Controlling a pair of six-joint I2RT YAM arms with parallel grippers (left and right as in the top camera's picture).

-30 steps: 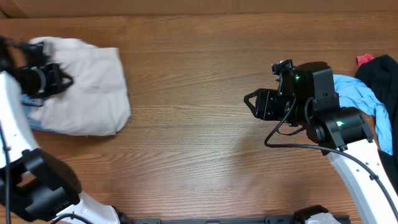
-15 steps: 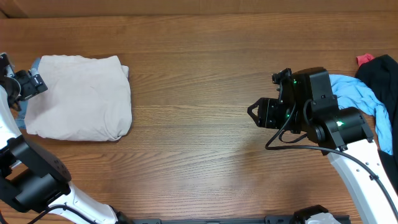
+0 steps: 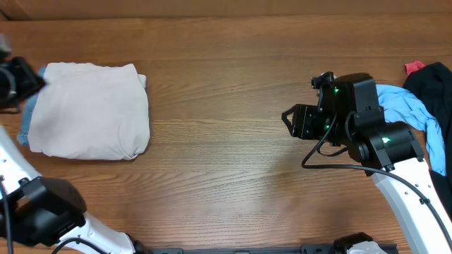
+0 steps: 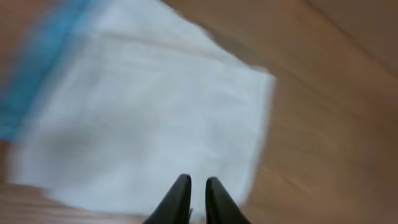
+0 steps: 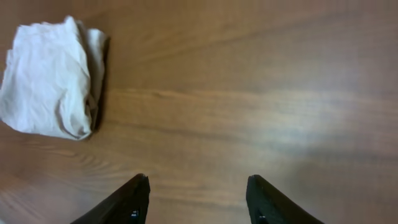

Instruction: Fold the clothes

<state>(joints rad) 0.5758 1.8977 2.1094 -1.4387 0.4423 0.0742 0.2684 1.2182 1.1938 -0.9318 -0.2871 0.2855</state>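
Wooden table (image 3: 226, 169), folded clothes (image 3: 88, 113), left gripper (image 4: 198, 182) above them, pinched together empty, right gripper (image 5: 198, 180) spread wide, empty.

Overhead straight down over table (image 3: 226, 85); wrist views oblique, the clothes (image 3: 88, 109) common to all.

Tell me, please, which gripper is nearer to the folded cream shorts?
Left. The left gripper sits by the left edge of the cream shorts; the right gripper is far to their right.
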